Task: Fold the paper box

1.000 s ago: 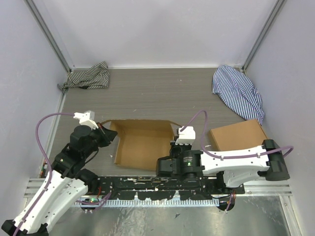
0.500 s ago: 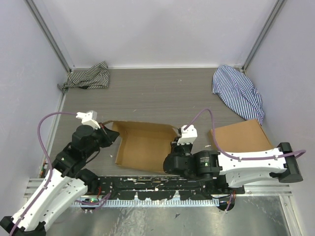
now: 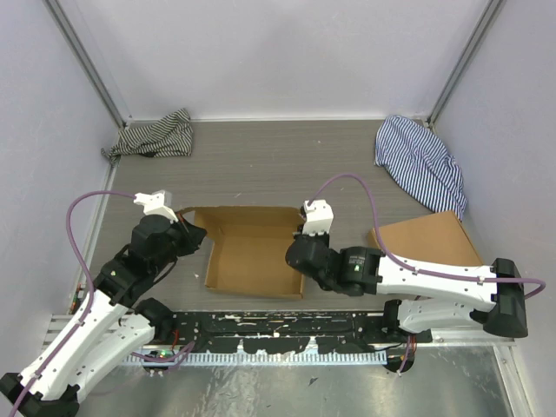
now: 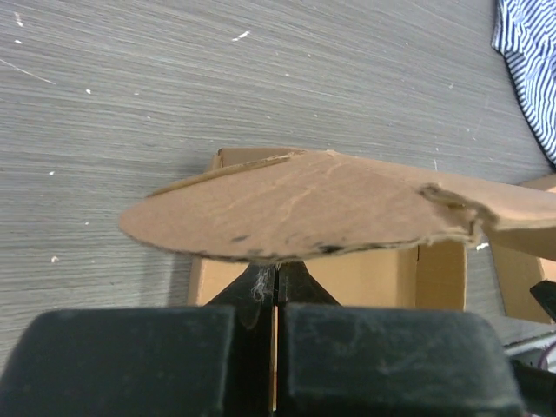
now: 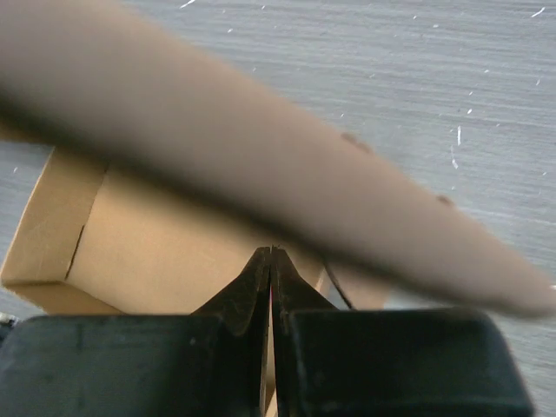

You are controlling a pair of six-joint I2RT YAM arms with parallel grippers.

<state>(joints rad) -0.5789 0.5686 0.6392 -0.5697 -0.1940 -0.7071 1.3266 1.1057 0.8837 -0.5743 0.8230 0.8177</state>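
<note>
Left wrist view: my left end effector is clenched on a rounded side flap of the paper box. My right end effector pinches the opposite flap. I judge the side-flap fold is in hand; next, both flaps need swinging inward and tucking. On the bench I count one paper box, one second box right of it, and two striped cloths beyond it.

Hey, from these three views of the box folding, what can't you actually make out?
Right wrist view: the nearest flap of the paper box is blurred by closeness.
Left wrist view: a rounded flap hides the jaws' tips and most of the box interior.
Top view: the right arm covers part of the second box; the jaws' grip is too small to see.
</note>
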